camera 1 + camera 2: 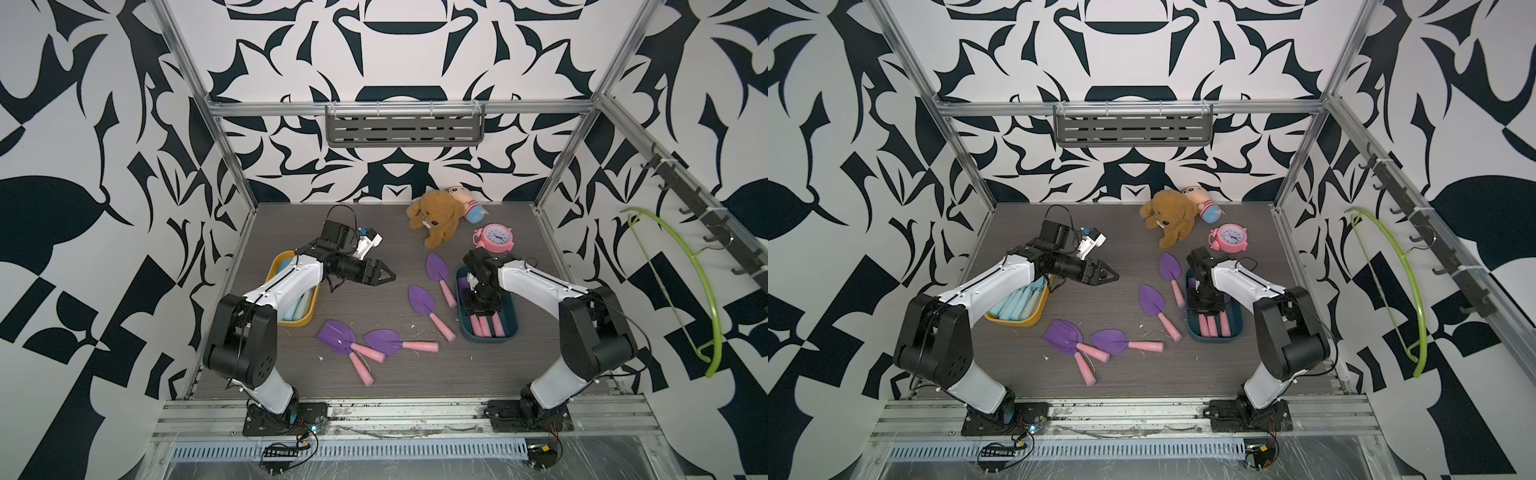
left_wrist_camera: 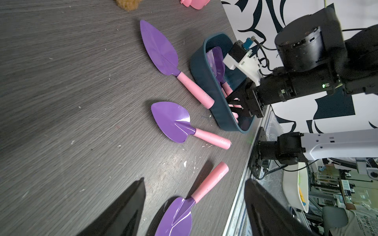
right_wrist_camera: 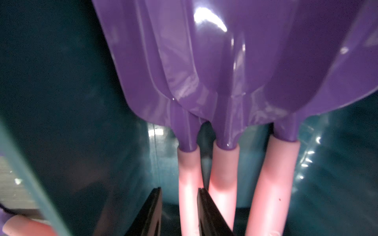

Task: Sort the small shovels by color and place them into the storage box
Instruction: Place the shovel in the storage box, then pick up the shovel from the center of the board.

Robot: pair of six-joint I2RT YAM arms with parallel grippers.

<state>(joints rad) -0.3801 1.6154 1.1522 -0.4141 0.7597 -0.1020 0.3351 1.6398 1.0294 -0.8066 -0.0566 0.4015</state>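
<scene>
Several purple small shovels with pink handles lie on the table: one beside the dark teal storage box, one in the middle, and three nearer the front, two of them crossed. Light blue shovels fill the yellow box. My left gripper hangs open above the table between the boxes, holding nothing. My right gripper reaches down into the teal box. Its jaws stand narrowly apart, straddling a pink handle. One finger touches it and a gap shows on the other side. Three purple shovels lie in that box.
A brown plush dog, a small doll and a pink alarm clock sit at the back of the table. A grey rack hangs on the back wall, and a green hanger on the right wall. White crumbs dot the table.
</scene>
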